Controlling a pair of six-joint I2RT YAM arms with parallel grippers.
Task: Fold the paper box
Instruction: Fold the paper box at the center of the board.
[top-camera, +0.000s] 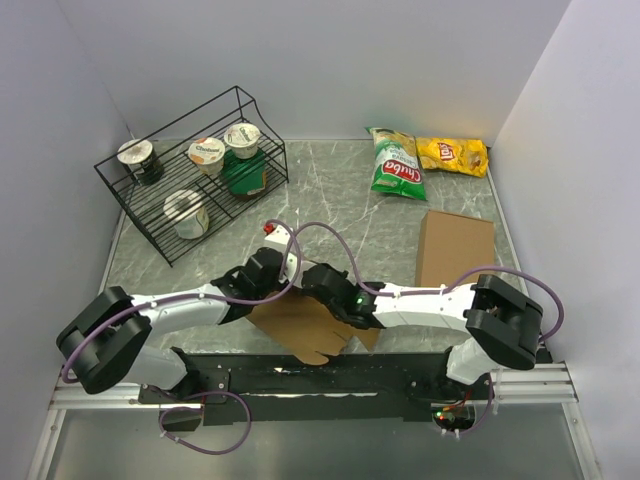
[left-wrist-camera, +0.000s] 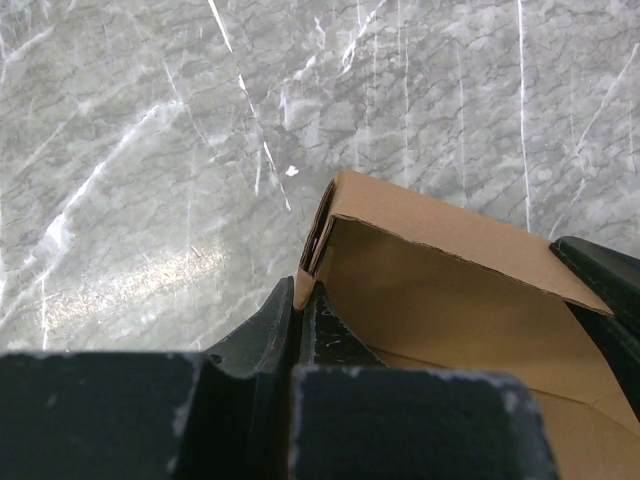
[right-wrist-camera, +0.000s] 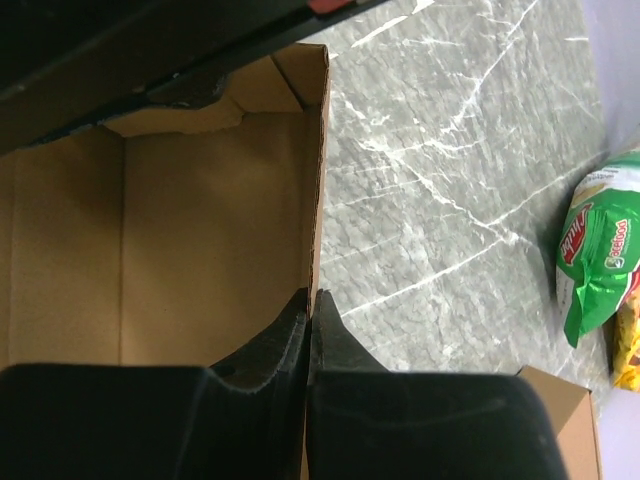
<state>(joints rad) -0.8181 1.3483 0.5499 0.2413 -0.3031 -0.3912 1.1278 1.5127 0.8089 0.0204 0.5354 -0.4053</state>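
Observation:
The paper box (top-camera: 310, 328) is a brown cardboard blank lying near the front edge of the table between the two arms, with walls partly raised. In the left wrist view my left gripper (left-wrist-camera: 303, 290) is shut on the corner of a raised wall of the paper box (left-wrist-camera: 440, 290). My right gripper (right-wrist-camera: 312, 297) is shut on the thin edge of another upright wall of the paper box (right-wrist-camera: 210, 220). In the top view the left gripper (top-camera: 262, 272) and the right gripper (top-camera: 322, 282) meet over the far side of the box.
A plain brown cardboard slab (top-camera: 455, 247) lies to the right. A green chip bag (top-camera: 395, 163) and a yellow one (top-camera: 452, 154) lie at the back right. A black wire rack (top-camera: 192, 185) with several cups stands at the back left.

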